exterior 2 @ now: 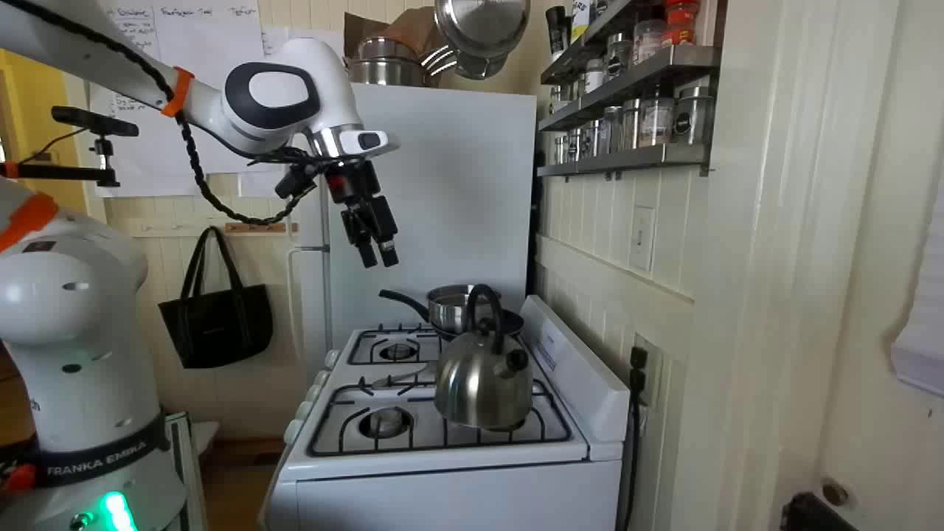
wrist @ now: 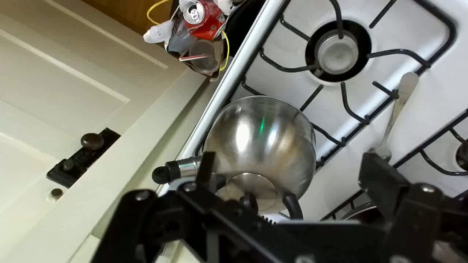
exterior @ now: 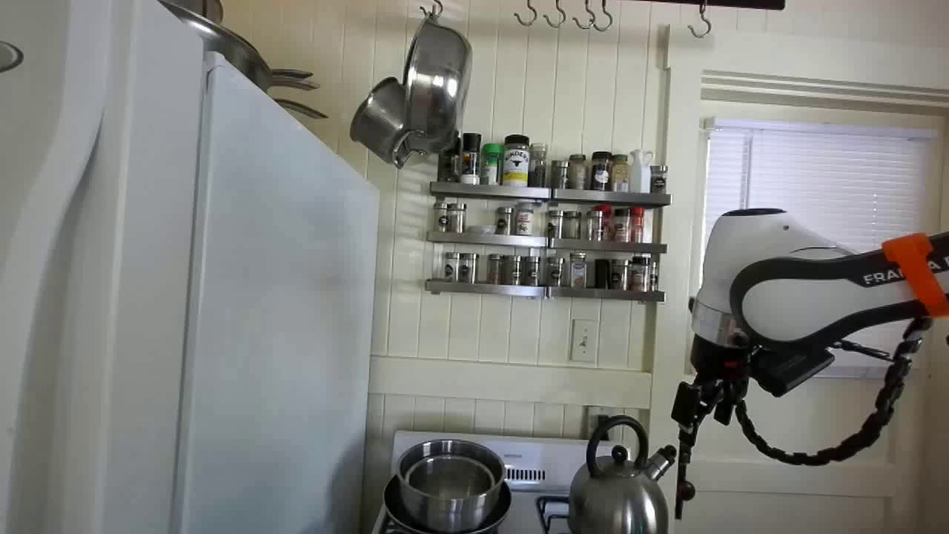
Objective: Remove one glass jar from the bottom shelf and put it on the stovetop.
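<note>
Several small glass jars with metal lids (exterior: 468,268) stand in a row on the bottom shelf (exterior: 485,288), the lowest of three steel wall shelves. In an exterior view, jars (exterior 2: 692,118) and this shelf (exterior 2: 627,160) are at the upper right. The white stovetop (exterior 2: 435,459) with black grates lies below; it also shows in the wrist view (wrist: 340,179). My gripper (exterior 2: 380,259) points down in the air above the stovetop, well below and away from the shelf. In the wrist view, its fingers (wrist: 292,171) are spread apart with nothing held between them.
A steel kettle (exterior 2: 483,391) stands on the near back burner, with pots (exterior: 448,489) on the far back burner. A utensil (wrist: 395,113) lies between the grates. Pans (exterior: 437,81) hang beside the shelves. A white fridge (exterior: 282,297) stands beyond the stove.
</note>
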`<state>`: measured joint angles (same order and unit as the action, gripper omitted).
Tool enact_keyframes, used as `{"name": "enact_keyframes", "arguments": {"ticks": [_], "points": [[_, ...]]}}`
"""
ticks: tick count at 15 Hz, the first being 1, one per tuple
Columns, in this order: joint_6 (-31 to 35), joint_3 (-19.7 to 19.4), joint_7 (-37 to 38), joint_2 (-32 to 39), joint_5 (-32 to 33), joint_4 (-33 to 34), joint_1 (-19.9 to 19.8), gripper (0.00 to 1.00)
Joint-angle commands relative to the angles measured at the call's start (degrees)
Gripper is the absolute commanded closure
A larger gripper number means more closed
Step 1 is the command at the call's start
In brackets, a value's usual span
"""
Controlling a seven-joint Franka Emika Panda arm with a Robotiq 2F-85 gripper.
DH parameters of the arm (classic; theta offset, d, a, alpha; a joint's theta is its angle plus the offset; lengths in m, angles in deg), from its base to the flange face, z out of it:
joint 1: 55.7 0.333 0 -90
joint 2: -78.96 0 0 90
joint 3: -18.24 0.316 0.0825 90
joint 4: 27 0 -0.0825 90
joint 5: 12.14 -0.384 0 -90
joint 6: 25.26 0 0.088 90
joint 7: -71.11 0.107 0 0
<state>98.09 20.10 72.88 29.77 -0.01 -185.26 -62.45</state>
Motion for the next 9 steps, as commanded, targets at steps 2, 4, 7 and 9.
{"name": "enact_keyframes", "arguments": {"ticks": [2, 4, 7, 9], "points": [[-0.2, -0.4, 0.3, 0.2, 0.3, -0.7, 0.4, 0.00], [-0.2, -0.4, 0.3, 0.4, 0.3, -1.0, 0.4, 0.00], [6.4, 0.5, 2.4, 6.6, 1.0, 3.2, -0.4, 0.00], [12.1, 1.2, 3.4, 10.9, 1.6, 6.8, -1.1, 0.00]]}}
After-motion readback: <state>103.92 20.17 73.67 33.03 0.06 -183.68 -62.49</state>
